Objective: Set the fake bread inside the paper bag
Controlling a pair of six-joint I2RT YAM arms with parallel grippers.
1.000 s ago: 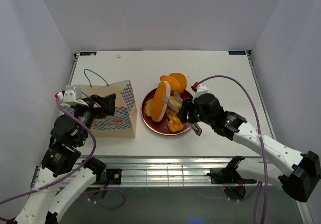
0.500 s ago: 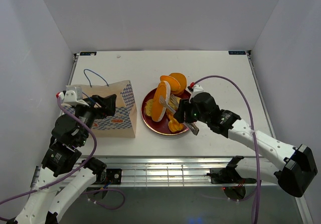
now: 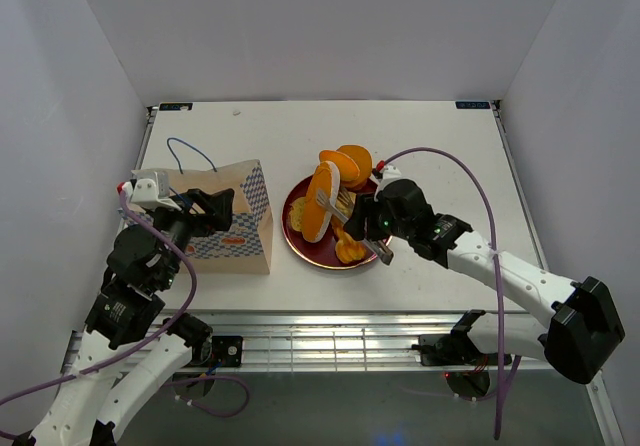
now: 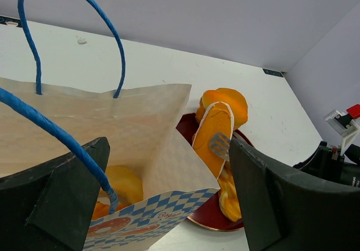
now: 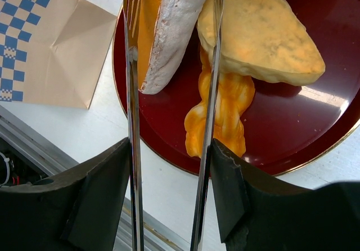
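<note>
**Right gripper** [image 3: 338, 209] over the dark red plate [image 5: 315, 138]. The two thin metal arms of the tongs it holds stand partly apart, one on each side of a long oval loaf [image 5: 171, 31] propped on edge. One arm lies across the orange crust, the other along the pale flat face. Whether they clamp it cannot be told. A braided stick [image 5: 222, 116] and an oval slice [image 5: 259, 37] lie flat beside the loaf.

**Left gripper** [image 4: 166, 166] gapes wide at the mouth of the paper bag [image 3: 240, 226]. The bag stands just left of the plate, with bread pieces [image 4: 121, 183] inside.
</note>
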